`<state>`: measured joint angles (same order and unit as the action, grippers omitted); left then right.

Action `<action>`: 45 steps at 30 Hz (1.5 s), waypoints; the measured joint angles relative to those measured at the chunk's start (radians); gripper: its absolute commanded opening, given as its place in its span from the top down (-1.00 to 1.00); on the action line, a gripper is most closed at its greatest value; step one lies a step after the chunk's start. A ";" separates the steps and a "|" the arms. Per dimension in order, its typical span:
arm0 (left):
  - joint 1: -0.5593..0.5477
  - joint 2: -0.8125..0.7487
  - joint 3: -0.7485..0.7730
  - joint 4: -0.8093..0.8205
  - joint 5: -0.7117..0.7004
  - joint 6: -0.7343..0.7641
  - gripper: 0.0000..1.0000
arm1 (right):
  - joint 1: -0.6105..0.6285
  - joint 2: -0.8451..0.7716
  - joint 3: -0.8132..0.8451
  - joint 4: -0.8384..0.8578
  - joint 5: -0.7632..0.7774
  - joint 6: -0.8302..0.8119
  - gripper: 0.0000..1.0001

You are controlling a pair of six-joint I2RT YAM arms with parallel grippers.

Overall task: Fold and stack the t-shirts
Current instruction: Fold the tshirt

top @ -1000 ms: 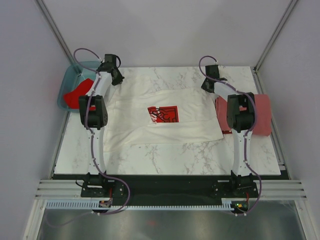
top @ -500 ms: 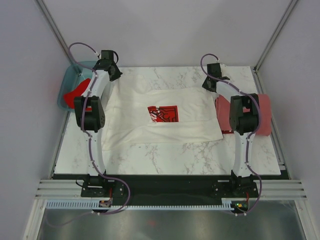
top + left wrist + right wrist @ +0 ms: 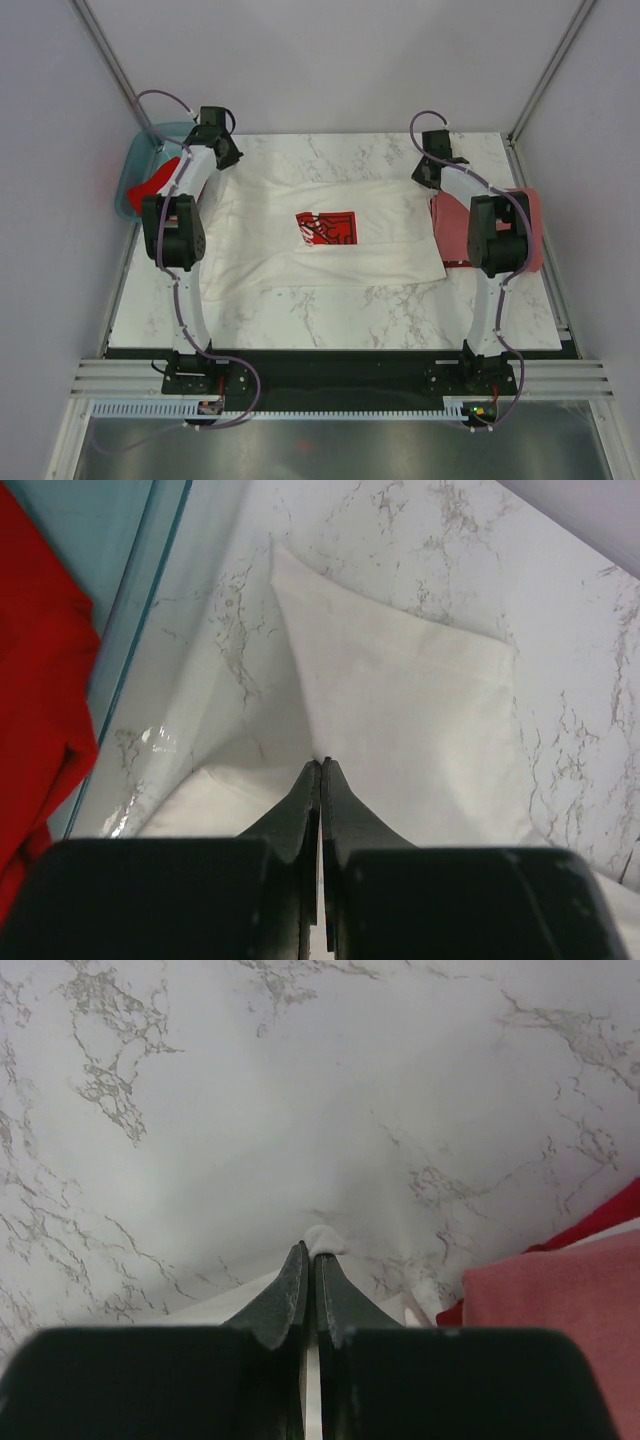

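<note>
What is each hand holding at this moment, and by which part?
Both grip the white t-shirt: the left hand pinches its far left corner, the right hand its far right corner.

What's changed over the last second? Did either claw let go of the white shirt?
Both arms moved up a little, lifting the white t-shirt. Neither let go; both stay shut on its far corners. The brick-red t-shirt and bright red t-shirt are unmoved.
</note>
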<state>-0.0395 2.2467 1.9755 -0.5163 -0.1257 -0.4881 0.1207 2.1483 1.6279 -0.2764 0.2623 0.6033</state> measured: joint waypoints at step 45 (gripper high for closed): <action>-0.014 -0.902 -0.888 0.144 -0.031 0.033 0.96 | 0.006 -0.536 -0.570 0.031 -0.020 -0.024 0.99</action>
<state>-0.0540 1.3449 1.0878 -0.3721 -0.1566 -0.4549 0.1268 1.6127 1.0576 -0.2459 0.2424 0.5789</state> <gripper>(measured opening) 0.025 0.068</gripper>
